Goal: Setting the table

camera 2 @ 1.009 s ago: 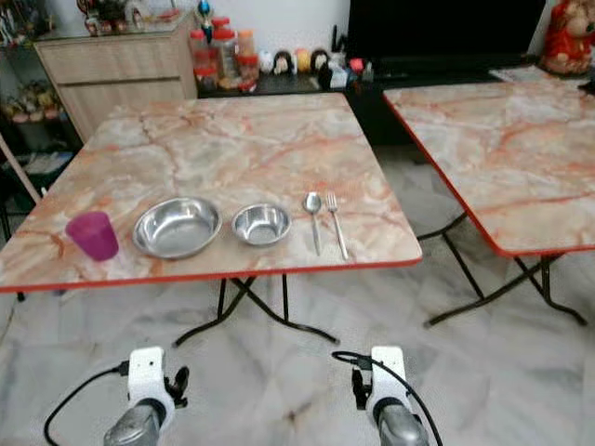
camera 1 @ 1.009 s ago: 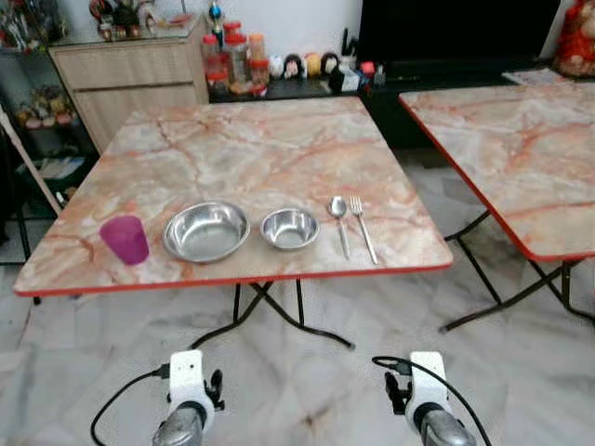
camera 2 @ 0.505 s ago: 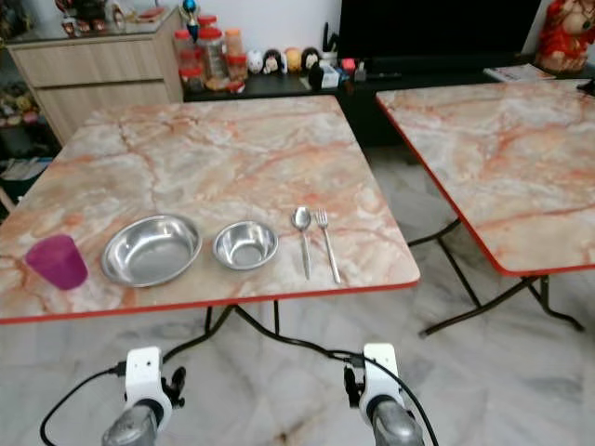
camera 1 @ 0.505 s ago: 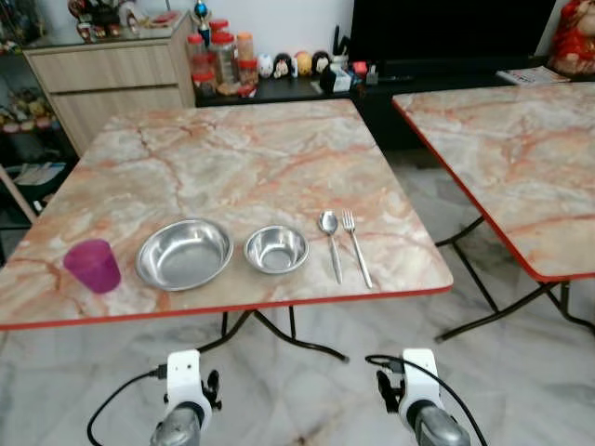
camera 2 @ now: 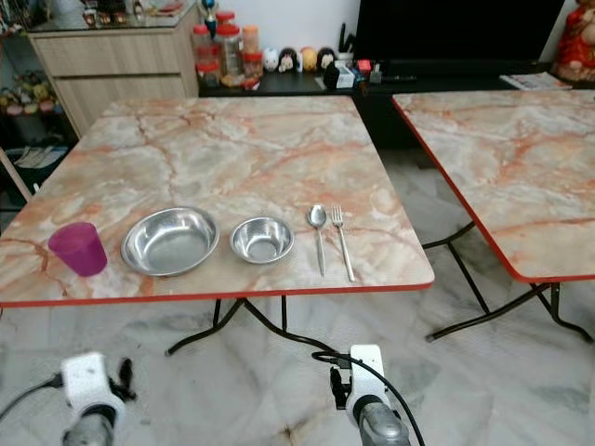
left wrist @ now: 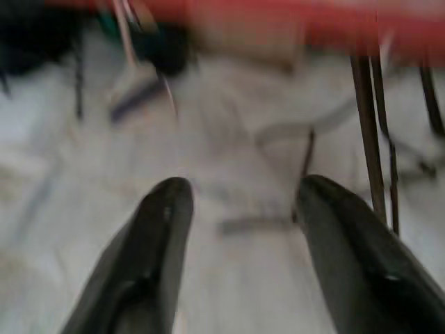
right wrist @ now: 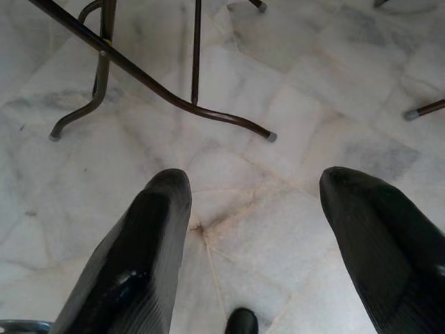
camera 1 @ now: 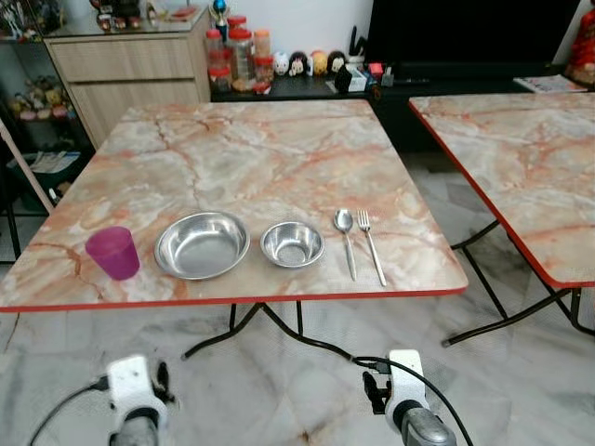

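Tableware sits in a row along the near edge of our marble table (camera 1: 260, 149): purple cup (camera 1: 113, 252), large steel bowl (camera 1: 202, 244), small bowl (camera 1: 292, 243), spoon (camera 1: 346, 236), fork (camera 1: 371, 243). Left gripper (left wrist: 240, 202), blurred, seemingly spread and empty; right gripper (right wrist: 254, 198) spread, empty, above floor.

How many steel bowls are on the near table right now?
2. The larger bowl sits right of the purple cup; the smaller bowl sits between it and the spoon. None looks hidden.
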